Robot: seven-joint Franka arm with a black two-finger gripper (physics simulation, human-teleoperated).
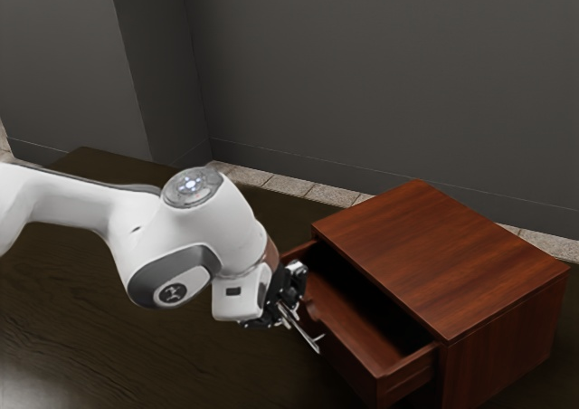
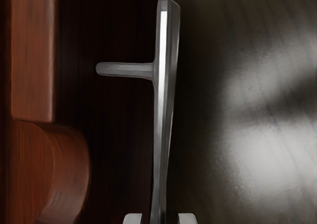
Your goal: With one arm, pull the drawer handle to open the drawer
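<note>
The white arm point(image 1: 181, 237) is reaching in from the exterior view's left, low over the dark wooden table point(image 1: 72, 355). Its black gripper point(image 1: 288, 311) is sitting right at the front of a reddish-brown cabinet point(image 1: 434, 246). The cabinet is standing toward the exterior view's right, in front of a grey wall point(image 1: 362, 65).

The drawer point(image 1: 362, 332) is standing partly pulled out of the cabinet, so I am looking down into its dark inside. Its front is pointing toward the arm.

The gripper is holding the metal handle point(image 1: 306, 329) on that drawer front, narrowed down around the thin bar. In the wrist view the bar is running straight away from the hand. One pale fingertip point(image 2: 132, 218) is sitting on one side of it and a second on the other side, both close against it. A short post point(image 2: 124, 69) is joining the bar to the drawer front, which is showing as red-brown wood beside it. The table top is lying on the bar's other side, catching a soft patch of light.
</note>
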